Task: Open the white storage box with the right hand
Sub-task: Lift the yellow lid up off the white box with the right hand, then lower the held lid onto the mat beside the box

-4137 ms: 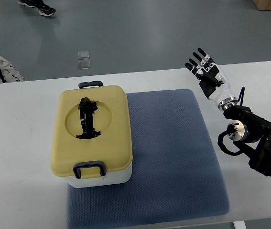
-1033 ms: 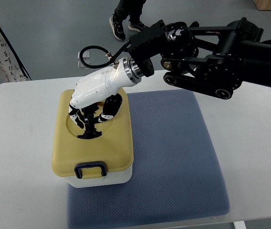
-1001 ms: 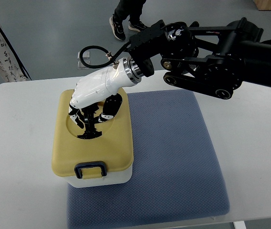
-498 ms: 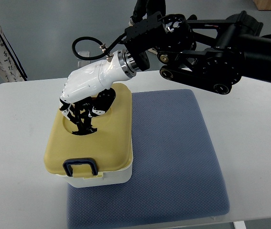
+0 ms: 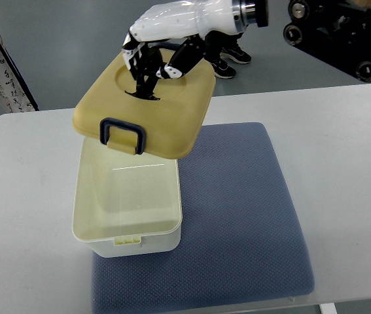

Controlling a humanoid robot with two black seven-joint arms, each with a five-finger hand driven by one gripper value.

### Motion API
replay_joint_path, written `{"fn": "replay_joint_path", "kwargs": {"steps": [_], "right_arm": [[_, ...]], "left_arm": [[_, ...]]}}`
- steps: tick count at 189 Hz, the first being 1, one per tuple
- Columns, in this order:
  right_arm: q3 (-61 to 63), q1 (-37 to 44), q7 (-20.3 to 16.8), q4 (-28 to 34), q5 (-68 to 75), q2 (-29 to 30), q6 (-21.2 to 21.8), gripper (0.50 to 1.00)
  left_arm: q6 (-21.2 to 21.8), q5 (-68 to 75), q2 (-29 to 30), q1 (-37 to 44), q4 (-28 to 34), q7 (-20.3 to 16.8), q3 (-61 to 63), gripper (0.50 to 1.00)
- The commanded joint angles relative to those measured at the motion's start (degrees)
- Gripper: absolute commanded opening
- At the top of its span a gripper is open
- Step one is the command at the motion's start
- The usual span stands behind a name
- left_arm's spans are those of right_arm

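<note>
— Lid (image 5: 149, 114) up off the white storage box (image 5: 127, 203) now, a half-second back sitting on it. Held tilted above the box's far end by the right robot hand (image 5: 162, 39), fingers curled round the black handle.

— Opening as good as done, then. Room?

— Box interior bare, near rim clear. Blue mat (image 5: 237, 216) right of the box free for setting down; bench (image 5: 355, 196) beyond it too.

The right hand (image 5: 165, 39), white-shelled with dark fingers (image 5: 180, 57), reaches in from the upper right on a black, jointed arm (image 5: 335, 29). A metal wrist ring sits just behind the hand. The palm faces down and the fingers curl under it, closed around the lid's handle (image 5: 147, 82) directly beneath.
</note>
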Motion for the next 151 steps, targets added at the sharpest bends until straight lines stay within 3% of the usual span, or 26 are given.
{"fn": "replay_joint_path", "kwargs": {"steps": [1,57,93,151], "right_arm": [[0.26,-1.82,0.01,-2.01,0.92,-4.58,-1.21,0.5],[0.26,-9.38,0.19,-7.02,1.8,-11.7,-5.69,0.5],[0.26,-14.74,0.27,-10.27,1.89,-11.43,-8.77,0.5],[-0.17,-21.25,0.36,-10.27,1.71,-8.45,-11.58,0.5]], "left_arm": [[0.01,0.03,0.0,0.01,0.0,0.0,0.0,1.0],[0.01,0.03,0.0,0.01,0.0,0.0,0.0,1.0],[0.01,-0.06,0.0,0.0,0.0,0.0,0.0,1.0],[0.01,0.03,0.0,-0.08,0.0,0.0,0.0,1.0]]}}
